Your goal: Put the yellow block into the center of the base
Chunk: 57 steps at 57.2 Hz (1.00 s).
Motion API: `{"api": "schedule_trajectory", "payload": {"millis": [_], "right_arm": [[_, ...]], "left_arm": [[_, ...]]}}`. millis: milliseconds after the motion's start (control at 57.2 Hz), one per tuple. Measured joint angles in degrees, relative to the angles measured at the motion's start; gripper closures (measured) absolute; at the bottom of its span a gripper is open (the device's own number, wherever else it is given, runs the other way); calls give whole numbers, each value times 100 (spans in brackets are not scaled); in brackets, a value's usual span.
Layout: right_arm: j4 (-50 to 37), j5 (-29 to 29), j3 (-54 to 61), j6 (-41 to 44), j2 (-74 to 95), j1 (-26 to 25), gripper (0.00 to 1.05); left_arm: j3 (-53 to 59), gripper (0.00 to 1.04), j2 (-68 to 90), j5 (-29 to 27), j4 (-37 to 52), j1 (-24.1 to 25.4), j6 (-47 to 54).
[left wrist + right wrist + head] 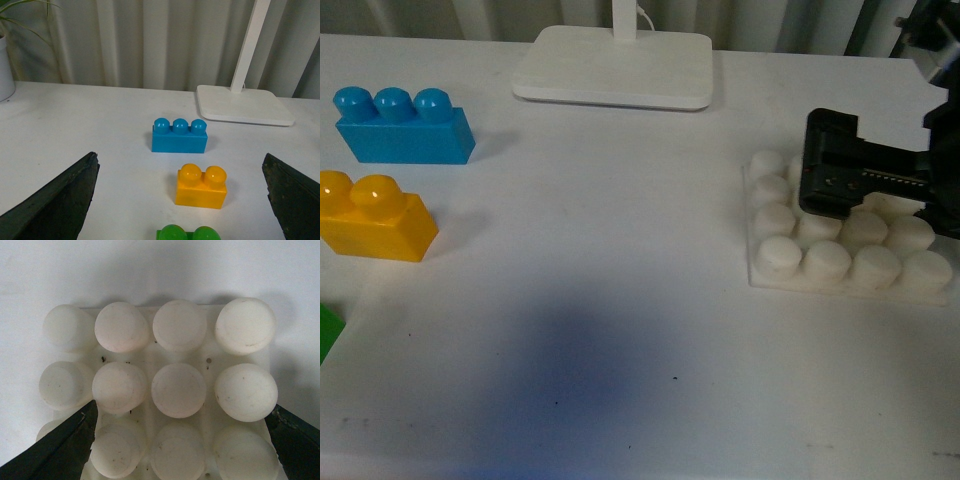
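The yellow block stands on the table at the left, two studs up, with nothing holding it. In the left wrist view the yellow block lies ahead of my open left gripper, between the lines of its two dark fingers and clear of both. The white studded base lies flat at the right. My right gripper hovers open over the base's back rows. Seen from the right wrist, the base fills the picture, and the right gripper straddles its studs with nothing between the jaws.
A blue three-stud brick sits behind the yellow block. A green brick lies in front of it, near the table's left front edge. The white lamp foot stands at the back centre. A potted plant is at the far left.
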<state>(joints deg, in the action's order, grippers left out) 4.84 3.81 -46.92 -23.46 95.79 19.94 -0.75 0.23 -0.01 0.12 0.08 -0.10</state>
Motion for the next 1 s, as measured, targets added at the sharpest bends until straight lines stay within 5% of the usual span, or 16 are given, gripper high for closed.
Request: {"api": "schedule_trajectory", "payload": {"millis": [559, 996], "right_arm": [[153, 664, -492, -1283, 391, 1427, 9], [103, 748, -520, -944, 302, 1307, 9]], "left_arm": [[0, 6, 0, 2, 0, 0, 0], [0, 6, 0, 0, 0, 0, 0]]}}
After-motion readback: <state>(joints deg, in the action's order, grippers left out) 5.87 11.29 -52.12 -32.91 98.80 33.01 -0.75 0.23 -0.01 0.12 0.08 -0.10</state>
